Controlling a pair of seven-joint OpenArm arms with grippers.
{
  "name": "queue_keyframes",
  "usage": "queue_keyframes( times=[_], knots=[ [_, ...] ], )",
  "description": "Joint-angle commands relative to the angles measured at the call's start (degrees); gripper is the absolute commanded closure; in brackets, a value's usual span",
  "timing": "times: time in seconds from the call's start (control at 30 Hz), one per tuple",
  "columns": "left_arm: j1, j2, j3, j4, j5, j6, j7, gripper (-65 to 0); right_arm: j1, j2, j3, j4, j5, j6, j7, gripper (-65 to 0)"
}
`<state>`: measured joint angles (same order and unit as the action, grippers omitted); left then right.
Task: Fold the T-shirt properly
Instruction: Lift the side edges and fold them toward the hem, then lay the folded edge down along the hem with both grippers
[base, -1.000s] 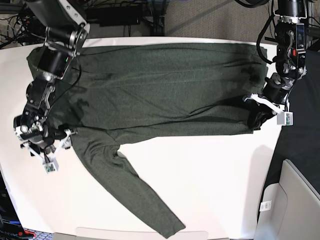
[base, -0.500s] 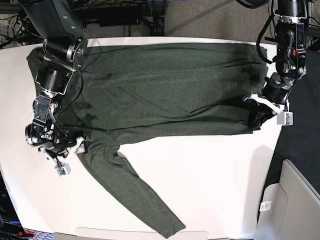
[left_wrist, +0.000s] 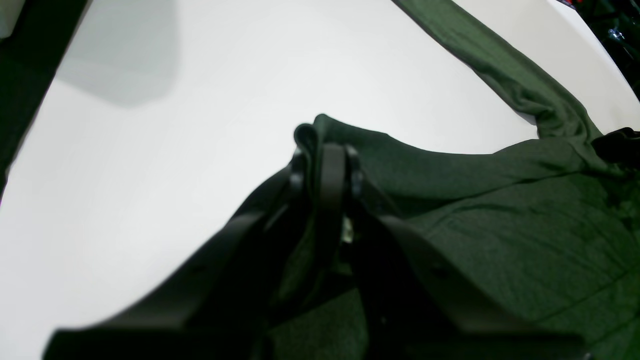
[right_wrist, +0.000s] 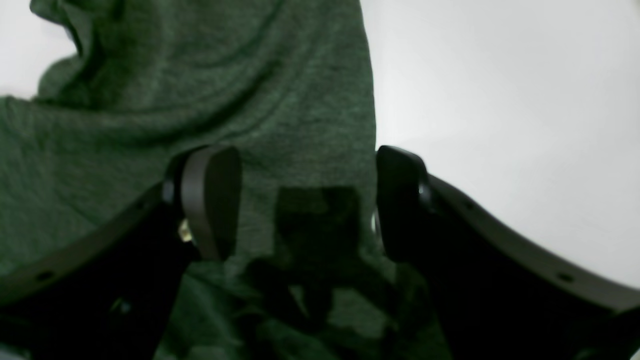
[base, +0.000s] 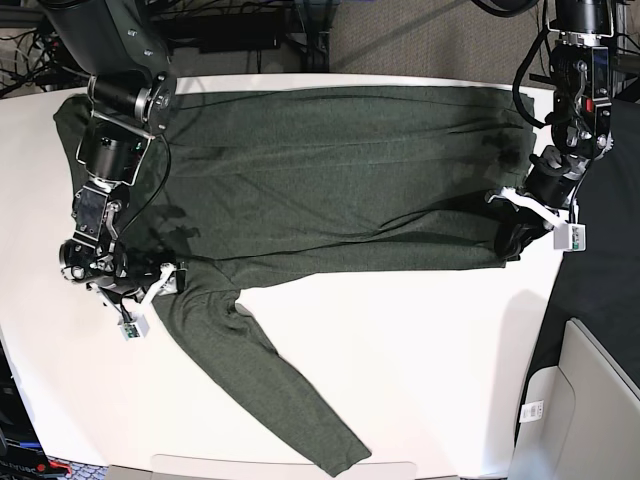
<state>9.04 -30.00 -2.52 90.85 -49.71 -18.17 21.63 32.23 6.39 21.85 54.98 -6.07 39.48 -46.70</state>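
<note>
The dark olive-green T-shirt (base: 340, 170) lies spread flat across the white table (base: 430, 360). One long sleeve (base: 270, 390) runs down toward the front edge. My left gripper (base: 515, 238) is at the shirt's right lower corner. In the left wrist view it (left_wrist: 325, 165) is shut on a bunched fold of fabric (left_wrist: 450, 170). My right gripper (base: 150, 285) is at the shirt's left side where the sleeve starts. In the right wrist view it (right_wrist: 305, 200) is open, its fingers (right_wrist: 210, 200) straddling the fabric (right_wrist: 225, 100) at its edge.
The table's right edge lies just past my left gripper, with dark floor beyond. A pale grey bin (base: 585, 400) stands at the lower right. Cables and equipment (base: 250, 30) sit behind the table's far edge.
My right gripper has moved right, from off the shirt's left edge onto the fabric at the sleeve's base. My left gripper has stayed put, still holding the corner.
</note>
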Motion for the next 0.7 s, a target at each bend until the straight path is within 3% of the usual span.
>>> queue_keyframes(
  times=[0.0, 0.13, 0.23, 0.37, 0.53, 0.67],
  knots=[
    [-0.82, -0.99, -0.42, 0.62, -0.53, -0.33, -1.45, 0.0, 0.61, -0.55, -0.09, 0.8, 1.01, 0.52, -1.61, -41.8],
    [-0.82, -0.99, -0.42, -0.52, -0.53, -0.33, -1.63, 0.0, 0.08, -0.28, -0.09, 0.54, 10.07, 0.52, -5.13, -33.4],
    [-0.82, -0.99, -0.51, -0.87, -0.53, -0.33, -1.72, 0.0, -0.89, -0.02, -0.44, 0.62, 15.69, 0.52, -6.71, -16.8],
    [-0.82, -0.99, -0.42, -0.87, -0.53, -0.33, -1.72, 0.0, -1.06, -0.02, -0.18, 0.71, 16.13, 0.52, -7.41, -1.6],
    [-0.82, -0.99, -0.42, -0.78, -0.53, -0.33, -1.72, 0.0, -1.24, 1.21, 0.0, 1.68, 16.75, 0.52, -7.32, -0.3],
    [-0.82, -0.99, -0.6, -0.78, -0.53, -0.33, -1.72, 0.0, -4.05, 3.32, 1.76, 6.34, 24.31, 0.52, -7.59, -0.3]
  ],
)
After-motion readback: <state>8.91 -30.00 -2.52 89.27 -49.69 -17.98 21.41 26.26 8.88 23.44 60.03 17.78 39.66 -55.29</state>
